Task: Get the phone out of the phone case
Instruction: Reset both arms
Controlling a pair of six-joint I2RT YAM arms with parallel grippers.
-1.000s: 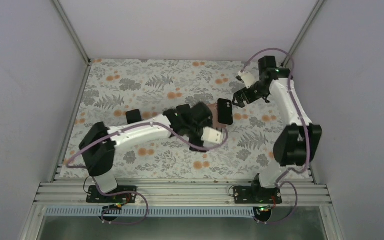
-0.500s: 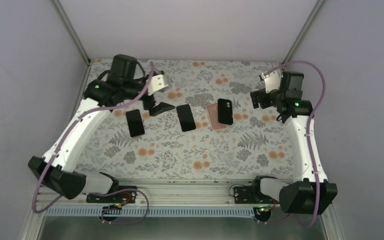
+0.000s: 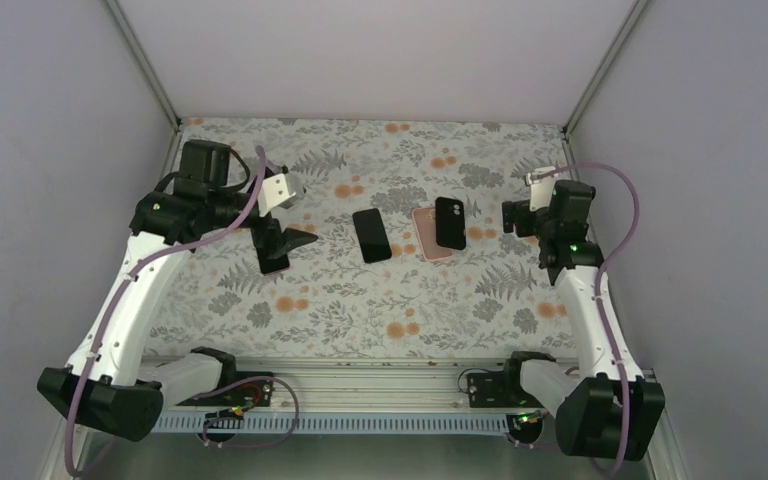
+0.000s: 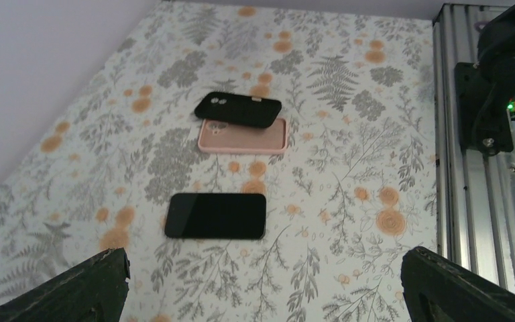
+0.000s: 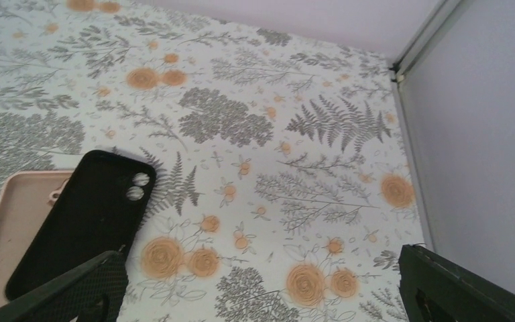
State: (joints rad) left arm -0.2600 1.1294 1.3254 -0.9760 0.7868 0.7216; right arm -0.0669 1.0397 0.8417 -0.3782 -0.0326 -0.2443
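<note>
A black phone (image 3: 371, 235) lies face up mid-table, also in the left wrist view (image 4: 216, 216). To its right an empty pink case (image 3: 424, 234) lies open side up, with a black case (image 3: 450, 222) resting partly on it, camera holes showing; both show in the left wrist view (image 4: 243, 136) (image 4: 238, 109) and the right wrist view (image 5: 10, 228) (image 5: 84, 218). Another dark phone with a pinkish edge (image 3: 274, 264) lies at the left, partly hidden under my left gripper (image 3: 282, 240). My left gripper (image 4: 261, 285) is open and empty. My right gripper (image 3: 513, 217) (image 5: 261, 292) is open and empty, right of the black case.
The floral mat (image 3: 410, 300) covers the table. Grey walls stand on three sides, with a corner post (image 5: 416, 40) at the back right. An aluminium rail (image 3: 360, 385) with the arm bases runs along the near edge, also in the left wrist view (image 4: 483, 168).
My left arm has swung from over the middle phones to the left, now above the left phone. My right arm has moved farther to the right of the black case.
</note>
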